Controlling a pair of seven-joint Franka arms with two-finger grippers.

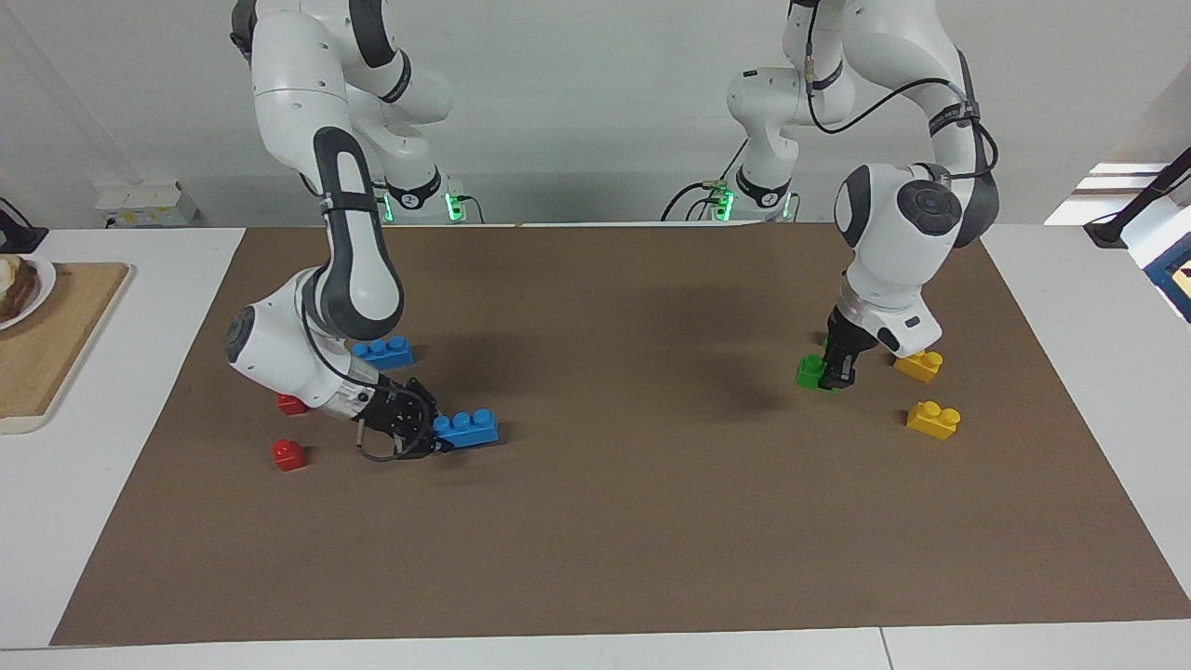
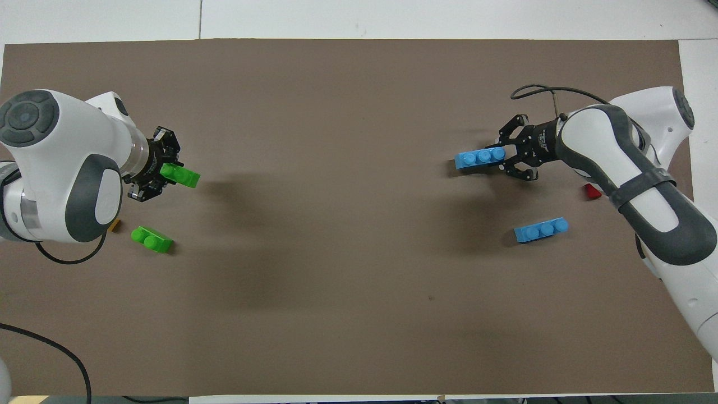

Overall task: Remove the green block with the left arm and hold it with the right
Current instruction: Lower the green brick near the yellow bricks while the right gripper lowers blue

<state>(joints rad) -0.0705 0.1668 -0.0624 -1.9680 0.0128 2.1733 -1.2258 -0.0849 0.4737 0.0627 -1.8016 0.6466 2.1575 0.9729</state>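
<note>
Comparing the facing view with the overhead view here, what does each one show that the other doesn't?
Only the facing view shows both yellow bricks whole, both red bricks, the arms' bases and a wooden board off the mat. Only the overhead view shows the loose green brick clearly; the left arm hides it from the facing view. Both show the left gripper shut on a green brick, the right gripper shut on a blue brick, and a second blue brick lying on the mat.
</note>
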